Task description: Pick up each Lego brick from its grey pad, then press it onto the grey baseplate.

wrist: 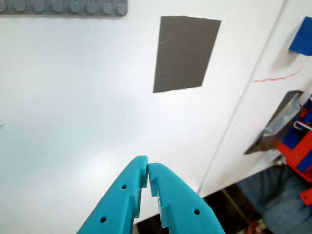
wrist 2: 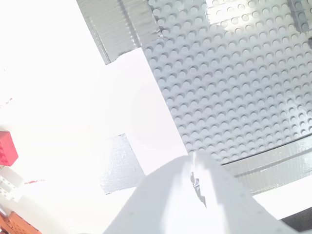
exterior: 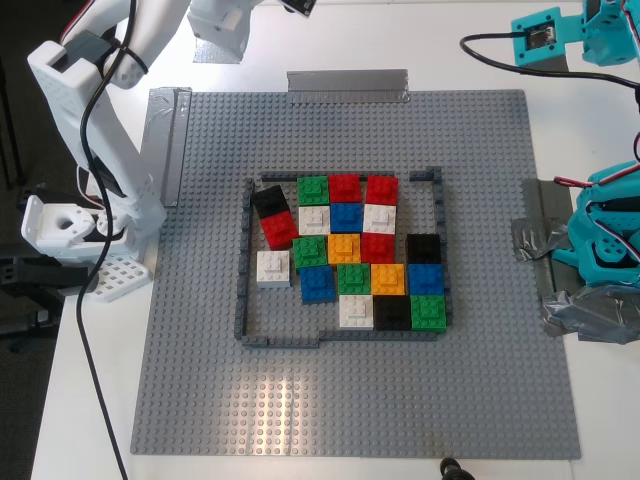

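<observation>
The grey baseplate (exterior: 350, 400) fills the exterior view, and its dark-grey frame (exterior: 243, 262) holds several coloured bricks. My first gripper (wrist: 147, 168), teal, is shut on nothing above the white table. It is some way short of a bare dark grey pad (wrist: 185, 53). A blue block (wrist: 302, 36), cut by the picture's edge, lies away from that pad. My second gripper (wrist 2: 195, 168), white, is shut and empty over the baseplate's edge (wrist 2: 234, 87). A bare silvery pad (wrist 2: 122, 163) lies beside it. A red brick (wrist 2: 6, 148) sits further off on the table.
Duct-tape strips (exterior: 347, 85) hold the baseplate's edges. The white arm's base (exterior: 80, 230) stands at the exterior view's left and the teal arm's base (exterior: 605, 245) at its right. Red and blue parts (wrist: 297, 146) and a person's trouser leg (wrist: 273, 200) lie beyond the table edge.
</observation>
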{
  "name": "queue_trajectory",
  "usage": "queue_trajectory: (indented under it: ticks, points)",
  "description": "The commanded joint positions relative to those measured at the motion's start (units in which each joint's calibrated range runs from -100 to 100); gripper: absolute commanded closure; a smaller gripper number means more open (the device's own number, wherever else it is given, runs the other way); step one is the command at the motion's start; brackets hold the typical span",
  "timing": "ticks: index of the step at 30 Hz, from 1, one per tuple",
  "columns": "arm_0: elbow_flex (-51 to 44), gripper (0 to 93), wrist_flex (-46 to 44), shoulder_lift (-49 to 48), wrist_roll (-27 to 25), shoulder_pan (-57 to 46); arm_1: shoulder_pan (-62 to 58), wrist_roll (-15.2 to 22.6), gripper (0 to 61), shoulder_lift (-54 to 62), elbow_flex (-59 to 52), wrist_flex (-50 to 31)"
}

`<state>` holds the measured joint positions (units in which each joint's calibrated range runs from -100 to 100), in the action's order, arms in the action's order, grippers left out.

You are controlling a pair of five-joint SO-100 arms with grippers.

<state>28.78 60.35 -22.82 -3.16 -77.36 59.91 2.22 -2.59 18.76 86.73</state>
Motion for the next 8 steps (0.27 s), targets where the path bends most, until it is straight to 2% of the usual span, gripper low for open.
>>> queue_trajectory:
  ticks: [1, 8]
  points:
    - [-2.0, 92.7, -2.7, -2.2, 0.3, -0.1, -0.5, 0.0, 61.2, 2.0, 1.8, -1.0]
    - [-3.5, 92.7, -4.5, -2.2, 0.3, -0.5, -0.3, 0.0, 61.2, 3.1, -0.3, -1.5]
